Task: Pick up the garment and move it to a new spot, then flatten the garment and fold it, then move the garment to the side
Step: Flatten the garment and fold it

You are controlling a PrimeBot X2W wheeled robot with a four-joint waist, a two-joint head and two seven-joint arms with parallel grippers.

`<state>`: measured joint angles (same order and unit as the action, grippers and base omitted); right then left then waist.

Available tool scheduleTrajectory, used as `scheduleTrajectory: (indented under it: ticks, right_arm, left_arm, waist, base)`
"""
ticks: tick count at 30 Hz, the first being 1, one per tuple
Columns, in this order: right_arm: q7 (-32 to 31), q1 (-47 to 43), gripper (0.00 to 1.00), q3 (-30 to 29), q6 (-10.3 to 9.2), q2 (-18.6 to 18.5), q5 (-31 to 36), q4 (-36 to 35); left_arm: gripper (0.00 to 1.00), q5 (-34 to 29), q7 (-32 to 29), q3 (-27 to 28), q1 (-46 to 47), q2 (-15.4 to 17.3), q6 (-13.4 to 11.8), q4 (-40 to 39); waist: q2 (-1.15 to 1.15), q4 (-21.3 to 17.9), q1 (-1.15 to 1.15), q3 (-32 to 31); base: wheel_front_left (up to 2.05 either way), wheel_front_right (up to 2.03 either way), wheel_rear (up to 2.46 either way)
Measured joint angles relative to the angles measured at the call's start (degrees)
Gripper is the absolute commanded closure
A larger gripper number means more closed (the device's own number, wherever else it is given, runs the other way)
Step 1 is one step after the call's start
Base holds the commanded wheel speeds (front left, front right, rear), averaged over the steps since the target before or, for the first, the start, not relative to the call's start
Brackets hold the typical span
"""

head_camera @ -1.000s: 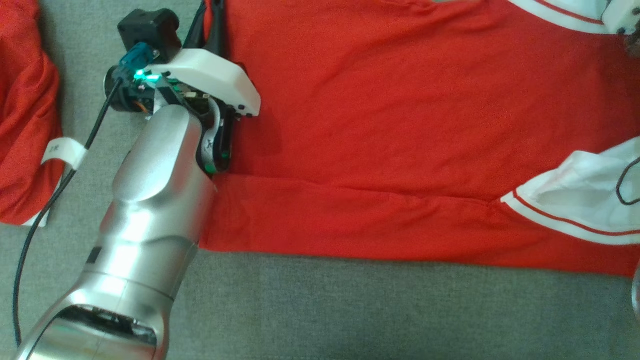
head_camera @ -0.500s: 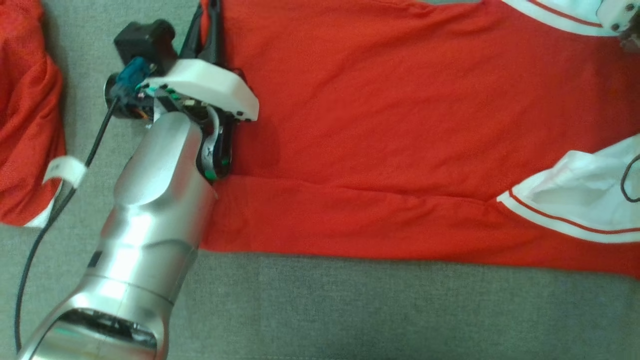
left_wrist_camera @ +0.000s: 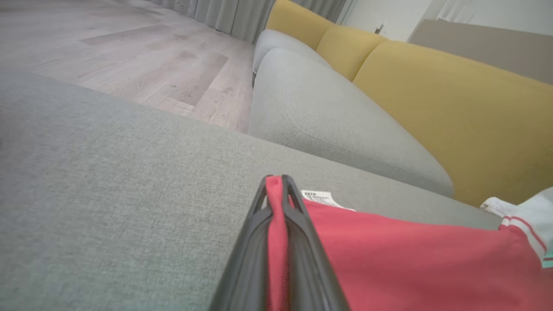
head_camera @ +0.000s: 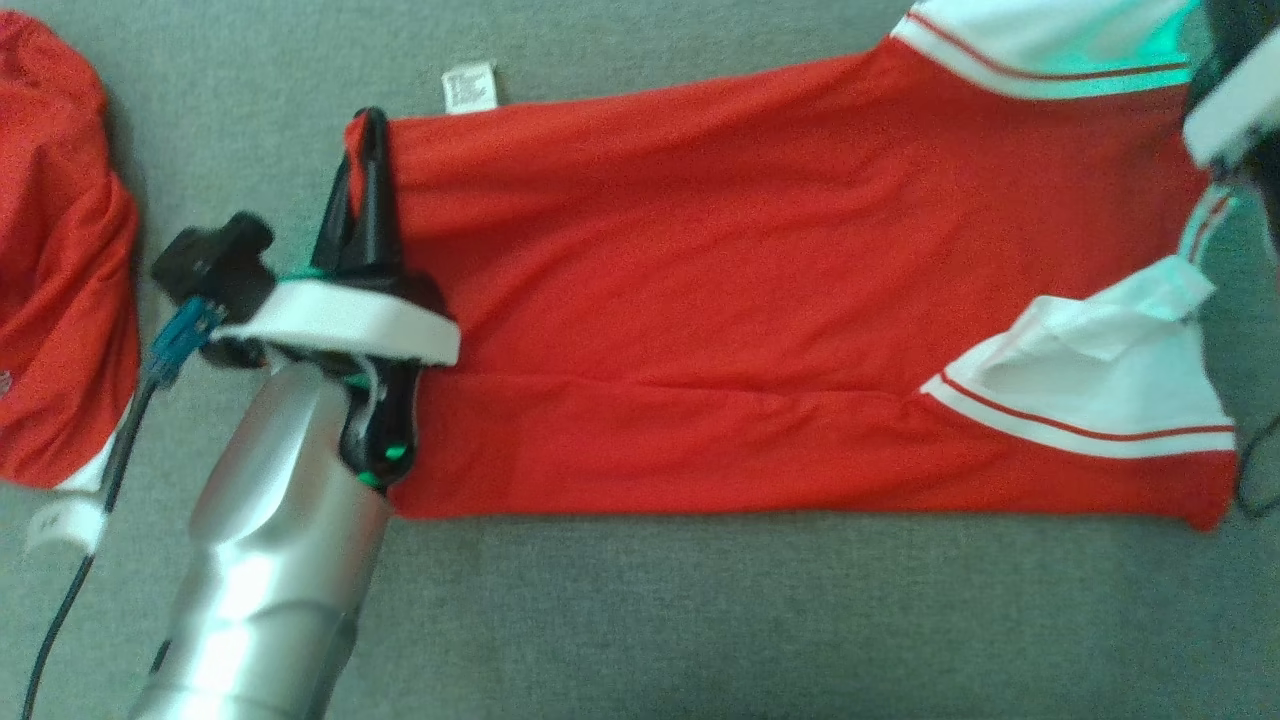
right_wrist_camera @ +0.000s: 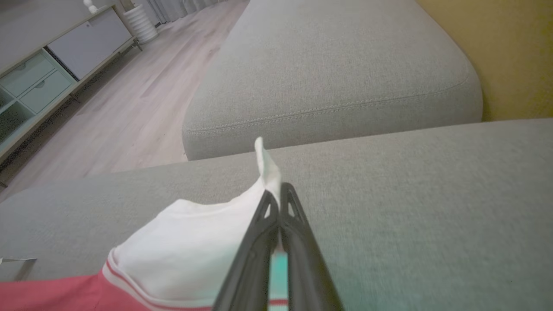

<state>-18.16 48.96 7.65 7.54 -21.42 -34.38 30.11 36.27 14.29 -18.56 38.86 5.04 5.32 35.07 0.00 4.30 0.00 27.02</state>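
Red white-sleeved jersey garment (head_camera: pixel 750 250) spans lengthwise between my holds: left gripper (left_wrist_camera: pixel 275 179) clamps red hem, right gripper (right_wrist_camera: pixel 276 190) pinches white edge, probably sleeve.

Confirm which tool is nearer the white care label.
Left. The left tool is shut on the hem corner of the red garment, right beside the care label. The right tool is shut on white fabric at the opposite end.
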Motion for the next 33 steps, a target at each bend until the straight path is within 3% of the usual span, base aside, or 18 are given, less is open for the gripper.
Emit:
scheduleTrajectory:
  ticks: [7,15,24,25,26,27,28,29,33]
  right_arm:
    - [-3.9,-16.0,1.00,-7.0,0.00,0.9,0.8,-15.7]
    - [-13.9,-35.3,1.00,-15.2,-0.01,10.2,5.6,-34.8]
    - [-20.8,-44.4,1.00,-17.0,0.00,15.7,9.3,-44.5]
    - [-21.4,-45.3,1.00,-17.0,0.00,15.8,9.7,-44.7]
    - [-22.3,-46.1,0.79,-17.0,0.00,15.8,9.9,-44.9]
    - [-23.2,-47.0,0.00,-17.0,0.00,16.0,10.2,-45.1]
    - [-24.0,-47.9,0.00,-17.1,0.00,16.2,10.6,-45.3]
    - [-24.2,-48.8,0.00,-17.4,0.00,16.6,10.9,-45.5]
    - [-21.8,-49.6,0.00,-18.5,0.00,17.4,12.5,-46.3]
  left_arm:
    - [1.00,-1.7,0.2,2.7,-7.6,2.3,1.4,-7.6]
    - [1.00,-4.3,0.2,2.8,-12.5,3.9,1.8,-8.3]
    - [1.00,-6.3,0.2,2.8,-14.3,4.6,1.8,-7.5]
    - [0.94,-6.5,0.2,2.8,-14.7,4.6,1.8,-7.3]
    - [0.67,-6.6,0.2,2.8,-15.1,4.6,1.8,-6.9]
    - [0.08,-6.8,0.2,2.8,-15.5,4.6,1.8,-6.7]
    - [0.08,-7.0,0.2,2.9,-15.9,4.6,1.8,-6.4]
    - [0.00,-7.1,0.2,3.1,-16.4,4.6,1.8,-6.1]
    - [0.00,-8.8,0.2,7.3,-19.1,3.5,1.7,-5.9]
  waist:
    - [0.00,-2.2,0.00,-3.6]
    - [0.00,-4.8,-0.01,-5.8]
    - [0.00,-6.4,0.00,-7.0]
    - [0.00,-6.5,0.00,-7.3]
    - [0.00,-6.5,0.00,-7.5]
    - [0.00,-6.6,0.00,-7.9]
    - [0.00,-6.6,0.00,-8.2]
    - [0.00,-6.6,0.00,-8.6]
    - [0.00,-6.4,0.00,-11.0]
  base:
    - [0.00,0.00,0.00]
    - [0.00,0.00,0.00]
    - [0.00,0.00,0.00]
    - [0.00,0.00,0.00]
    - [0.00,0.00,0.00]
    - [0.00,0.00,0.00]
    - [0.00,0.00,0.00]
    - [0.00,0.00,0.00]
    - [0.00,0.00,0.00]
